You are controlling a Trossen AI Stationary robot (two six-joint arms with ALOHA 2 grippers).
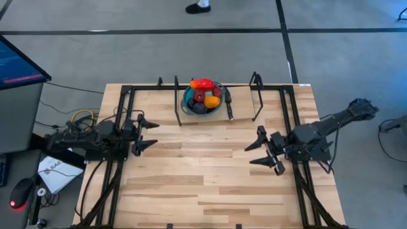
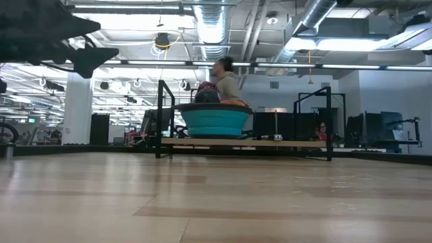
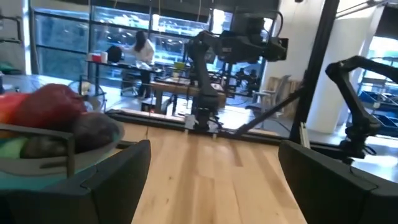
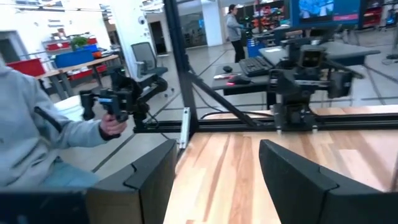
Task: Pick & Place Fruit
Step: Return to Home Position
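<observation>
On the pale plank table [image 1: 203,184], the right gripper [image 1: 250,155] and, slightly farther, the left gripper [image 1: 153,134] both have their dark fingers spread, gripping nothing. Beyond them, on the flat wooden board [image 1: 245,102], the fruit [image 1: 203,86] is heaped in the round blue bowl [image 1: 186,105], with a slim black knife [image 1: 227,107] just right of it.

Fruit [image 2: 233,102] largely behind bowl [image 2: 216,123] wall

The pale plank counter [image 1: 210,184] stands on a grey floor [image 1: 343,57] crossed by dark lines. A lit monitor [image 1: 16,63] sits off the counter's left edge. The room around it is open-plan, with silver ducts [image 2: 214,27] and strip lights [image 2: 351,44] overhead. There is a white column [image 2: 76,111], tall windows [image 3: 62,43], a desk [image 4: 267,65] and an office chair [image 4: 144,59]. A person [image 3: 142,50] stands farther off.
</observation>
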